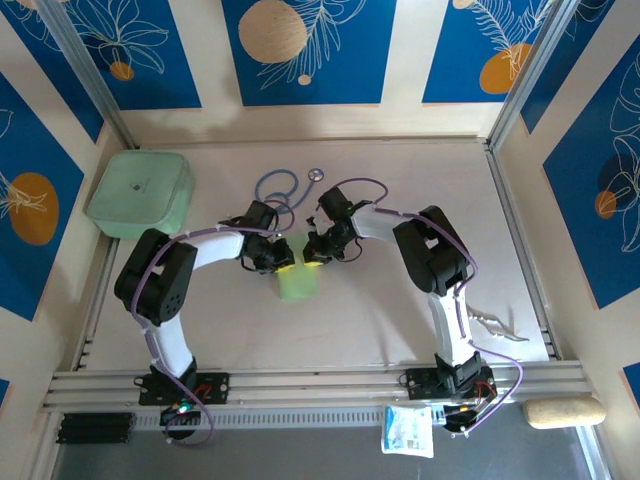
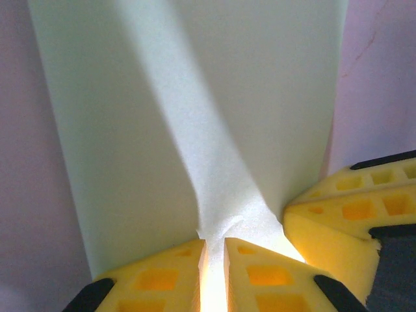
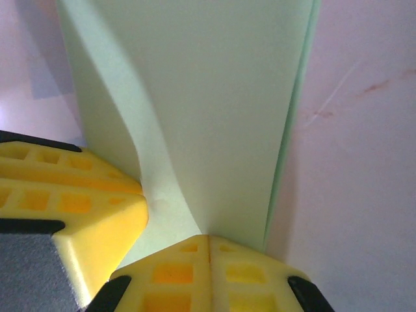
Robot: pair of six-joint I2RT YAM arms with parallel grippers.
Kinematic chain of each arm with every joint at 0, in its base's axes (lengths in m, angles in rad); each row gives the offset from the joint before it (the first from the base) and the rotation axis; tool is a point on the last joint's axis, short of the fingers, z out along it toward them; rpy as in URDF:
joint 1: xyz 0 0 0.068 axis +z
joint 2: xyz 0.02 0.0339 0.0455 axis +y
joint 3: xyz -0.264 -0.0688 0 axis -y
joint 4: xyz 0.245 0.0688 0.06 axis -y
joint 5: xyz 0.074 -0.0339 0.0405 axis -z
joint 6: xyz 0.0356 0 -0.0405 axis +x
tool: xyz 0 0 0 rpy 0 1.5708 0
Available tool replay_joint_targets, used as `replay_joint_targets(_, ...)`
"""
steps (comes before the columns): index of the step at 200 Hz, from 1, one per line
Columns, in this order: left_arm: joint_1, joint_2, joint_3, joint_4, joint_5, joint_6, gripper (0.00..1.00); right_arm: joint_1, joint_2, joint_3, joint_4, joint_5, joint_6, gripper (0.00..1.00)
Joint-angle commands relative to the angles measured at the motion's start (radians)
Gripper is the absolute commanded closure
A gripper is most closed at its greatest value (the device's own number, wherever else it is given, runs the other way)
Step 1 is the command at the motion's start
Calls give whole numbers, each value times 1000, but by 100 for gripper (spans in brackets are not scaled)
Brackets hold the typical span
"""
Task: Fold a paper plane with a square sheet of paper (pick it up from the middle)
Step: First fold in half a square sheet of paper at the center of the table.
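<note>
Centre of the overhead frame: folded pale green sheet of paper (image 1: pixel 298 284) at mid-tabletop (image 1: pixel 400 320), partway down its length left pincer (image 1: pixel 281 262) still closing and right pincer (image 1: pixel 314 259) shut, side by side.

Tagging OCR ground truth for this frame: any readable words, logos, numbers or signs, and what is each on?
No text here is readable.
Small dark mark on the box lid: too small to read.
Blue print on the packet by the near rail: too blurred to read.
The paper: plain, no marking.
The wall panels: leaf and circle art, no words.
</note>
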Motion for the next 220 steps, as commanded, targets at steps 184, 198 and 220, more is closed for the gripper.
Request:
replay_joint_targets(184, -1, -100, -162, 140, 147, -37, 85, 5, 125, 10, -247, 255, -19, 99)
replay_joint_targets(198, 3, -89, -191, 147, 151, -30, 86, 4, 125, 9, -249, 256, -19, 99)
replay_joint_targets(220, 33, -78, -248, 112, 122, 12, 86, 0, 126, 8, -248, 260, -21, 99)
